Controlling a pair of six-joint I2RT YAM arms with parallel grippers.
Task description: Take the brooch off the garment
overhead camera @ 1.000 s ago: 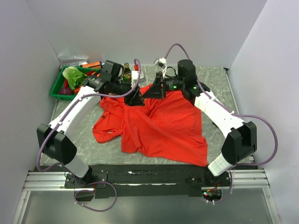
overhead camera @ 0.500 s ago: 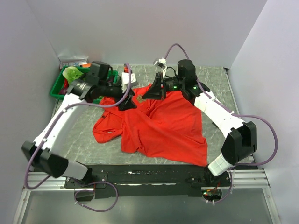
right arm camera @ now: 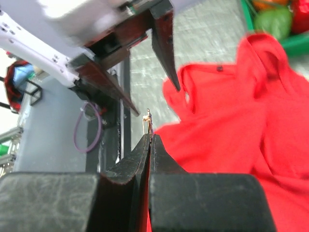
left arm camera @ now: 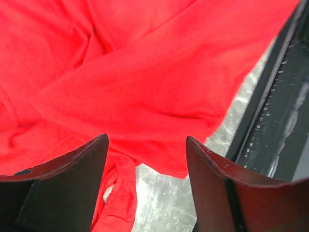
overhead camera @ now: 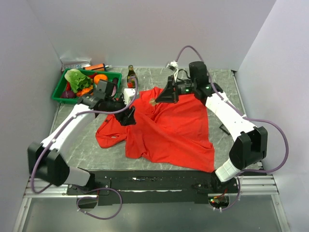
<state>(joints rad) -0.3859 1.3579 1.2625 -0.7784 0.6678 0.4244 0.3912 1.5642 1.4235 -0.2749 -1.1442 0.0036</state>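
Observation:
The garment (overhead camera: 169,130) is a bright red shirt, crumpled across the middle of the table. My right gripper (overhead camera: 158,100) hangs over its collar area, shut on the brooch (overhead camera: 153,101). In the right wrist view the tiny gold brooch (right arm camera: 148,117) pokes out past the pinched fingertips (right arm camera: 150,137), with the garment (right arm camera: 231,121) just beside it. My left gripper (overhead camera: 129,118) stands open over the shirt's left part with nothing between its fingers. Below the left gripper (left arm camera: 147,140) are red garment folds (left arm camera: 145,72) and a patch of bare table.
A green tray (overhead camera: 60,92) of vegetables stands at the back left, with a dark bottle (overhead camera: 131,75) and a white object (overhead camera: 128,93) near it. A black rail (overhead camera: 159,181) runs along the near edge. Walls close in the left, right and back.
My left gripper has opened and drawn back to the left and nearer from the collar. My right gripper, still shut, has shifted slightly right with the brooch.

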